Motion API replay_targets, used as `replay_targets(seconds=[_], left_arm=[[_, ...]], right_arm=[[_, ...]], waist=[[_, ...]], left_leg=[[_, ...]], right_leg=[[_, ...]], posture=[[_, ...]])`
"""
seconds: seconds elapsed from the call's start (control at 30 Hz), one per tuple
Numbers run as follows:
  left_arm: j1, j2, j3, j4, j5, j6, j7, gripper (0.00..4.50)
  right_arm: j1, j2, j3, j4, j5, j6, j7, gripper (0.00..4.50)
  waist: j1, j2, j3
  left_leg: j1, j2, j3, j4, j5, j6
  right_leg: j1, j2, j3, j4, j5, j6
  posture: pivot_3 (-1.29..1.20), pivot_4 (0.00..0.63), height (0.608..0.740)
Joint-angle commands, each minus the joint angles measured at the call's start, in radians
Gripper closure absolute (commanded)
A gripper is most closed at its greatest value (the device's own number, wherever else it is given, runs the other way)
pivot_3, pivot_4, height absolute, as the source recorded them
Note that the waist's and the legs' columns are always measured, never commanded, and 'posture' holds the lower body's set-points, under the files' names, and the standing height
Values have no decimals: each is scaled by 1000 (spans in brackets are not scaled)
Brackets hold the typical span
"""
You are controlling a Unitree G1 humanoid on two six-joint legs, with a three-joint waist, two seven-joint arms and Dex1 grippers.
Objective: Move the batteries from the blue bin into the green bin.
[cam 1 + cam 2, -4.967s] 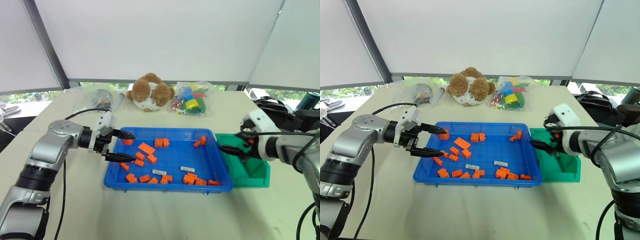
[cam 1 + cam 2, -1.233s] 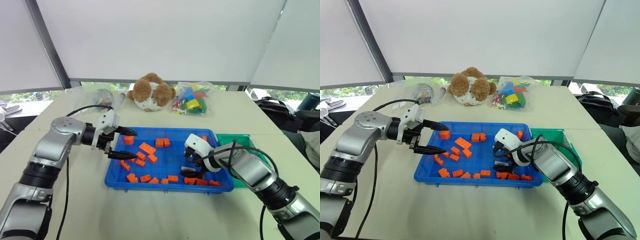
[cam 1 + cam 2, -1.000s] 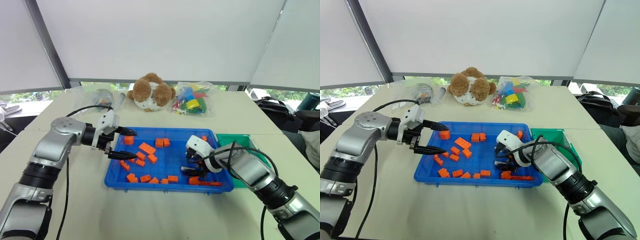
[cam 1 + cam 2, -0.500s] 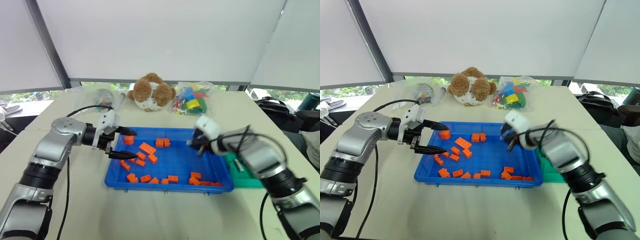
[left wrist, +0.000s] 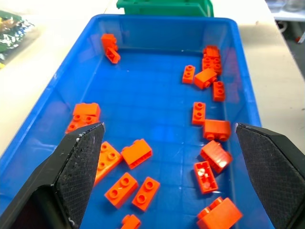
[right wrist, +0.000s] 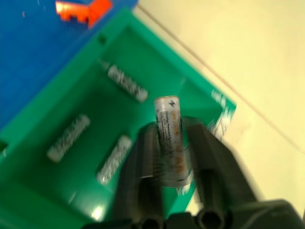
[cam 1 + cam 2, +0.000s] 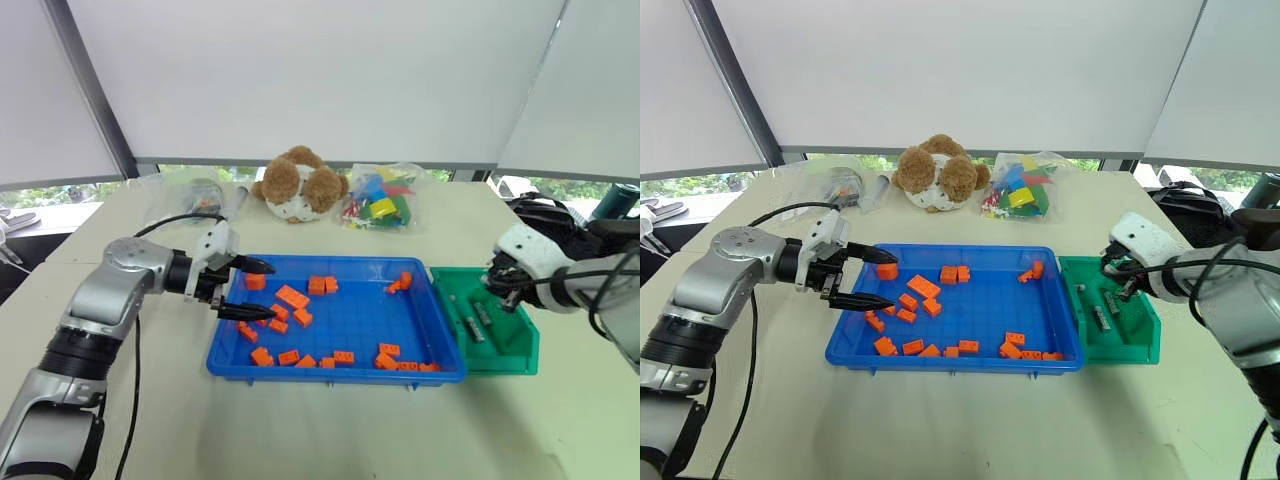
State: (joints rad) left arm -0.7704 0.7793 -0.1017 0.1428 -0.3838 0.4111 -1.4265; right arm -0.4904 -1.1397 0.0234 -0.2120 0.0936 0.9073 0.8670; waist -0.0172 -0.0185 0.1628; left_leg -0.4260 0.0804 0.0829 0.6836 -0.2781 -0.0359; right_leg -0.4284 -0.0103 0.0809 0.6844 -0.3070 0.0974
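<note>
Your right gripper [image 6: 174, 143] is pinching one battery [image 6: 169, 138] above the green bin [image 6: 71, 90]; three batteries [image 6: 114, 160] are lying inside it, print unreadable. Your left gripper [image 5: 167, 138], jaws apart, is hovering over the left edge of the blue bin [image 5: 157, 33].

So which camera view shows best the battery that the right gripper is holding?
The right wrist view: the battery stands large between the right gripper jaws, over the green bin. In both eye views the gripper hides it. The left wrist view looks into the blue bin instead.
</note>
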Motion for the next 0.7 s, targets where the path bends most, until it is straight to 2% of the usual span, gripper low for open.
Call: replay_targets(seconds=[0.03,0.13,0.23,0.47,0.7], left_arm=[[-28,5,28,-14,-21,16,-4,0],[-32,5,28,-15,-26,32,-8,0],[-33,8,29,-20,-32,48,-10,0],[-34,31,44,-27,-51,75,-19,0],[-18,62,50,-44,-62,87,-26,0]], right_arm=[[-4,-10,-61,-35,24,-10,6,1572],[-16,-11,-75,-38,43,-6,9,31],[-35,-12,-94,-41,64,-9,11,31],[-58,16,-248,-168,318,28,148,31],[-6,-2,-247,-258,397,54,152,31]], waist=[[1,0,0],[4,0,0],[4,0,0],[5,0,0],[6,0,0]], left_leg=[[0,0,0,0,0,0],[0,0,0,0,0,0],[0,0,0,0,0,0],[0,0,0,0,0,0],[0,0,0,0,0,0]], right_leg=[[0,0,0,0,0,0],[0,0,0,0,0,0],[0,0,0,0,0,0],[0,0,0,0,0,0],[0,0,0,0,0,0]], posture=[[0,150,733],[0,150,733],[0,150,733],[0,150,733],[0,150,733]])
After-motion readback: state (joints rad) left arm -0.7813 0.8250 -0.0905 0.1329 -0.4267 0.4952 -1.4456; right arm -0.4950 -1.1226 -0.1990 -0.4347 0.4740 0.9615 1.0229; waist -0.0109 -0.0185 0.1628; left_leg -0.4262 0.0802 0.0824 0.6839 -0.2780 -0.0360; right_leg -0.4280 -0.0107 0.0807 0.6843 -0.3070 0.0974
